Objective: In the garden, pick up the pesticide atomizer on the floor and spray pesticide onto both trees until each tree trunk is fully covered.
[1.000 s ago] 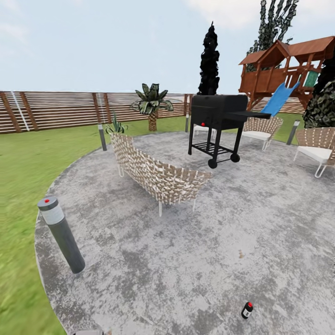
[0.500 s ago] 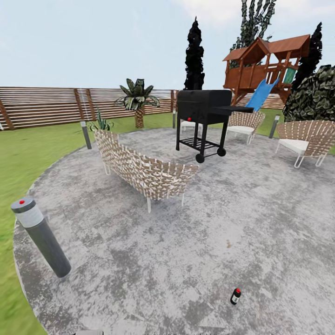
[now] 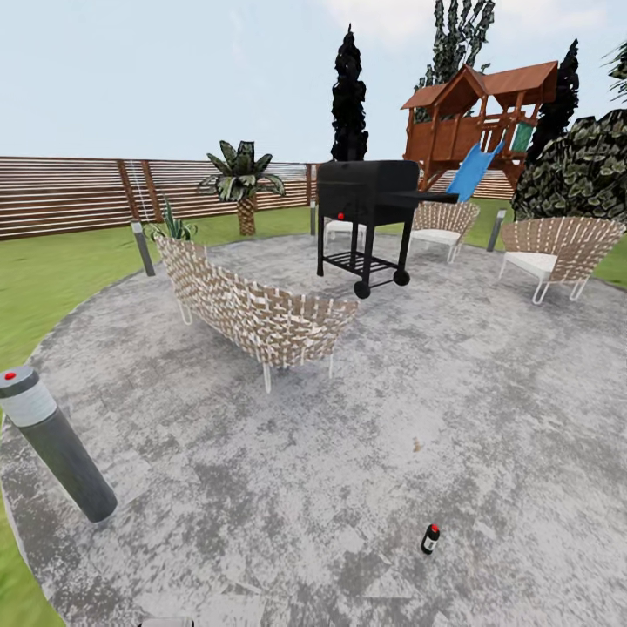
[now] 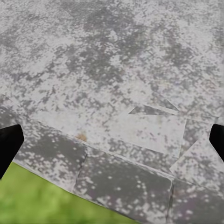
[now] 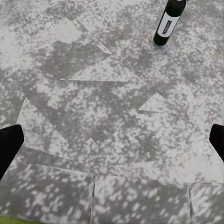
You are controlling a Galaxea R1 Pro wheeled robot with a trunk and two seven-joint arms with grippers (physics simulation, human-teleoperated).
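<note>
**Atomizer stands alone on the paving, both grippers empty**

At the paving's left edge, where the floor [image 3: 261, 470] meets the lawn, a grey bollard [image 3: 52, 440] with a red dot on its cap leans over the curved rim. Further in, a woven bench [image 3: 257, 313] stands across the left half of the paved circle, with a second bollard [image 3: 141, 248] at the far-left edge behind it. A black grill [image 3: 366, 209] on wheels stands towards the far middle, two woven chairs sit at the far-right edge, and a slatted fence [image 3: 70, 196] closes off the lawn behind.

The left gripper [image 4: 112, 142] is spread wide over bare paving right at the grass edge, its dark fingertips at opposite borders of the wrist view, nothing between them. The right gripper [image 5: 112, 142] is likewise spread apart and empty.

The pesticide atomizer [image 3: 429, 539] stands upright near the paving's near edge, right of centre, well apart from the bench and everything else. In the right wrist view the pesticide atomizer [image 5: 169, 22] is ahead of the fingers, not yet between them.

It looks like a small, rigid, light bottle with a smooth, probably slippery body and a pale label band. Being narrow and tall, it would likely tip at a nudge. The labelled body below the red top seems the safest place to close on, squarely from the sides.
</note>
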